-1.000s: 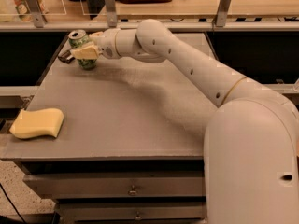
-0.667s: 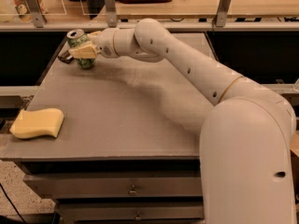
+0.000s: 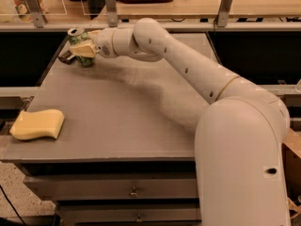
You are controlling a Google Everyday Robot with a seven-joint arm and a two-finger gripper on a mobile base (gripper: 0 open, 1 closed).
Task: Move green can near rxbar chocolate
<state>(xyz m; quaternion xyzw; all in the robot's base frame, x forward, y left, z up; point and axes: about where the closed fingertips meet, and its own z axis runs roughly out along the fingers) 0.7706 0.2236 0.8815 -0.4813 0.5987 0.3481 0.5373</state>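
The green can (image 3: pixel 78 36) stands at the far left corner of the grey table (image 3: pixel 122 112), tilted a little, its silver top showing. My gripper (image 3: pixel 81 49) reaches in from the right, its pale fingers (image 3: pixel 83 46) open around the can's middle. The rxbar chocolate (image 3: pixel 66 57) is a dark flat bar lying on the table just left of the can's base, partly hidden behind the can and the fingers. The can's base sits right beside the bar; I cannot tell whether they touch.
A yellow wavy sponge (image 3: pixel 37 125) lies near the table's front left edge. My white arm (image 3: pixel 188 65) stretches across the table's right half. A railing with metal posts (image 3: pixel 111 6) runs behind the table. Drawers (image 3: pixel 134 191) are below the front edge.
Almost nothing; the gripper and the can stay at the far left corner beside the bar.
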